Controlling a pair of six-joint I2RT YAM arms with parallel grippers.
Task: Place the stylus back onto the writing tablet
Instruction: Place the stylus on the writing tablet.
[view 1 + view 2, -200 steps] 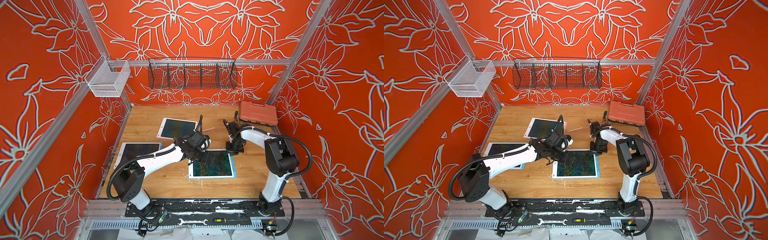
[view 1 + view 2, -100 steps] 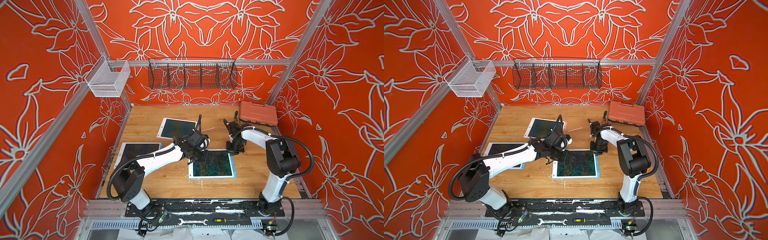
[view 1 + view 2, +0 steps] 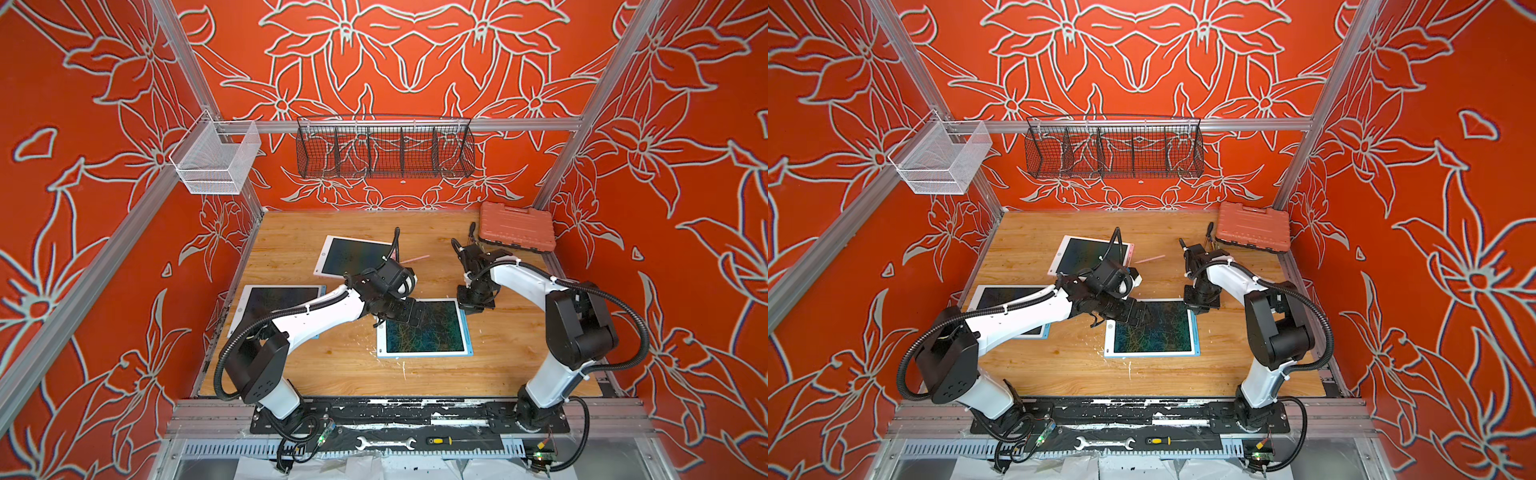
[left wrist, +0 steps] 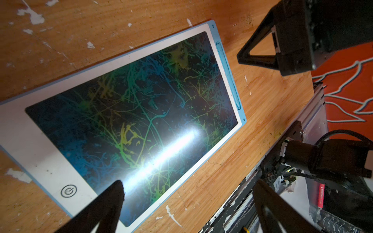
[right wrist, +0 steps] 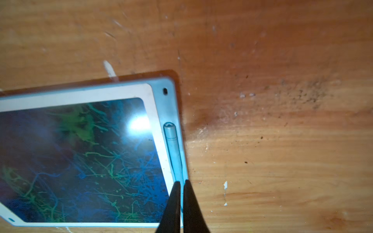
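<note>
The stylus (image 5: 172, 147) is lying in the groove along the blue edge of the writing tablet (image 5: 80, 93), on the side facing the right arm, and it is looking seated there. The tablet is resting flat near the middle of the tabletop (image 3: 332, 365). I am judging the stylus to be light, stiff, smooth plastic narrowing to a thin point, so it is likely slipping easily; the thicker barrel is the better place for taking hold. The right gripper (image 5: 182, 181) is hanging at the thin end with its jaws almost together; I cannot tell if it is touching. The left gripper (image 4: 189, 182) is standing wide above the tablet's far left corner, holding nothing. The black wire basket (image 3: 384, 151) on the back rail and the white mesh basket (image 3: 216, 162) on the left wall are showing nothing inside; the orange case (image 3: 515, 230) at the far right corner is lying closed, hiding its contents
</note>
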